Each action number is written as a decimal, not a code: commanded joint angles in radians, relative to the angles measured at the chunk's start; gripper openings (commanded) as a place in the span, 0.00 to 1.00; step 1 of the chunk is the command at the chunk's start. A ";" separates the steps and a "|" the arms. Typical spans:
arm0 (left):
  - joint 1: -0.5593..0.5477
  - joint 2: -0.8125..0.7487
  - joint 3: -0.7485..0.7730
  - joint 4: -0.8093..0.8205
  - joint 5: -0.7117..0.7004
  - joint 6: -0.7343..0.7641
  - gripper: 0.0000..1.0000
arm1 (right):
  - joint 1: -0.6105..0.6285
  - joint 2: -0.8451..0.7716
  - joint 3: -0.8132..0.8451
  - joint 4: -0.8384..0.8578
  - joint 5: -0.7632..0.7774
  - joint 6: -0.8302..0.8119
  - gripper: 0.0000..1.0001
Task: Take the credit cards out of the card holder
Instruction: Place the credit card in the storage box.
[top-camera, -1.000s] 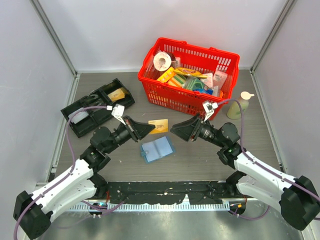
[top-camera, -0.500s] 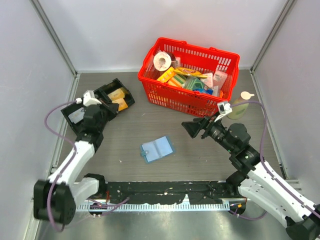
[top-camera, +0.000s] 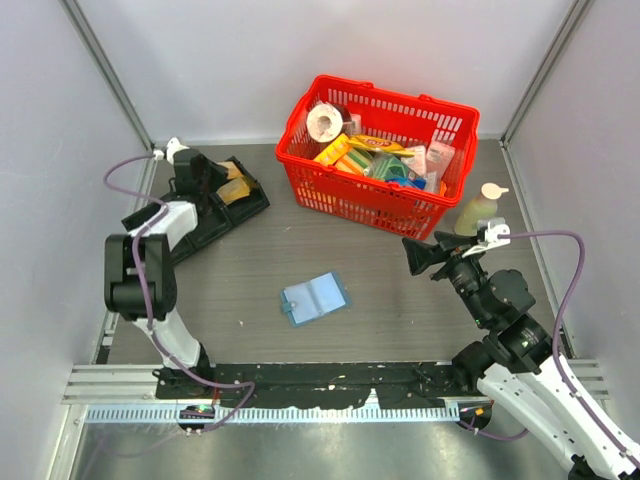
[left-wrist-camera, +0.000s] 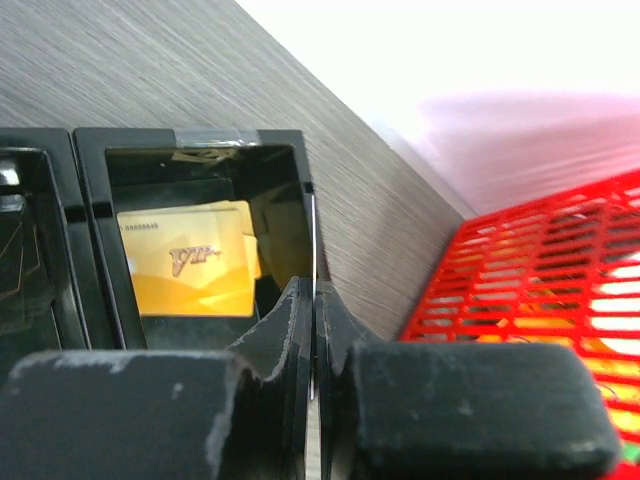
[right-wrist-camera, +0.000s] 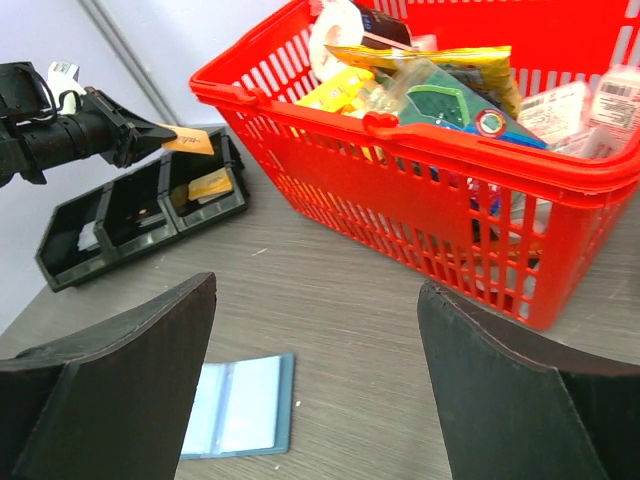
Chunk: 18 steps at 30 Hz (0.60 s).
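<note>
Swung from centre to ten o'clock, the left gripper (top-camera: 214, 178) pinches an orange-tan credit card (right-wrist-camera: 188, 140) over the black tray (top-camera: 163, 228), seemingly to drop it, while the right gripper (top-camera: 412, 258), wide open and empty, has backed off the card holder (top-camera: 315, 298) at centre.

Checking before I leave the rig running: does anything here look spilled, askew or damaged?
Nothing spilled or damaged. The card holder lies open and skewed on the table, which fits the task. The left gripper pinches an orange card above the black tray, where a gold card already lies. The right gripper is open and empty.
</note>
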 joint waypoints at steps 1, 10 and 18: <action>0.028 0.124 0.100 -0.013 -0.009 -0.013 0.07 | -0.004 0.007 0.013 0.004 0.072 -0.046 0.86; 0.028 0.248 0.205 -0.071 0.007 -0.018 0.36 | -0.004 0.011 0.030 -0.017 0.069 -0.060 0.85; 0.028 0.092 0.196 -0.212 -0.035 0.077 0.76 | -0.004 -0.007 0.087 -0.089 0.095 -0.072 0.85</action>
